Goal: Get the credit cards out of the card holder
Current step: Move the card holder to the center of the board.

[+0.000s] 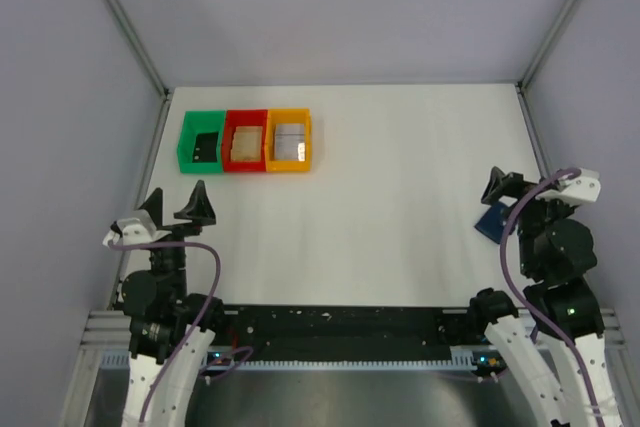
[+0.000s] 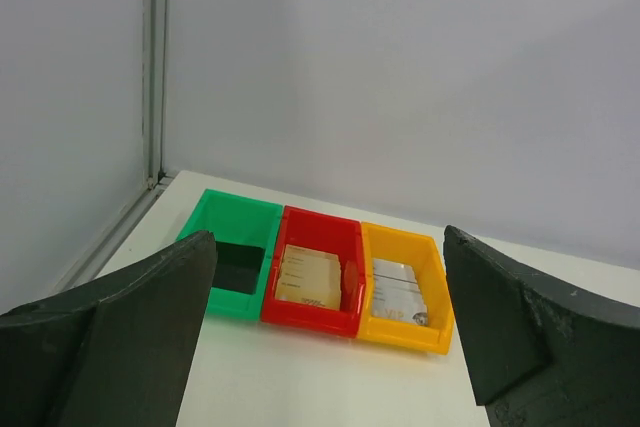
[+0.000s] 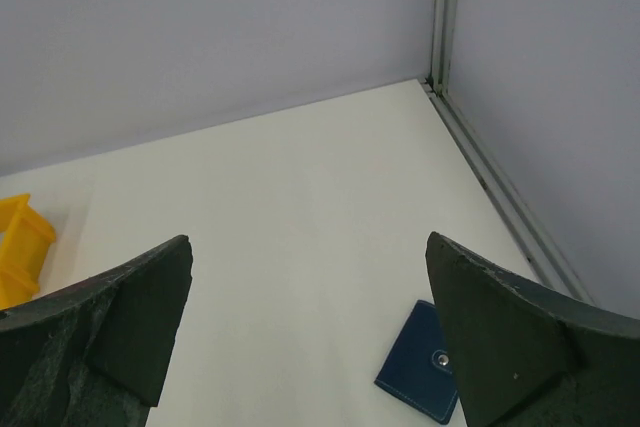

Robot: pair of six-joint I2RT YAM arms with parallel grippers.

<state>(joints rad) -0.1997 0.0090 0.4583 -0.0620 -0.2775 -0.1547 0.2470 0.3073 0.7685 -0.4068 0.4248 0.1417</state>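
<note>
The card holder (image 1: 490,223) is a small dark blue wallet lying folded shut on the white table at the right, its snap stud up. In the right wrist view the card holder (image 3: 418,371) sits low and right, partly behind my right finger. The credit cards are hidden inside it. My right gripper (image 1: 522,193) hangs high and just in front of the holder, and in its own wrist view the right gripper (image 3: 306,242) is open with nothing between the fingers. My left gripper (image 1: 175,203) is open and empty near the left front; in the left wrist view, my left gripper (image 2: 328,237) faces the bins.
Three small bins stand in a row at the back left: green bin (image 1: 203,117) with a dark item, red bin (image 1: 247,115) with tan cards, orange bin (image 1: 289,114) with a silvery card. Grey walls with metal rails close the table's left, right and back sides.
</note>
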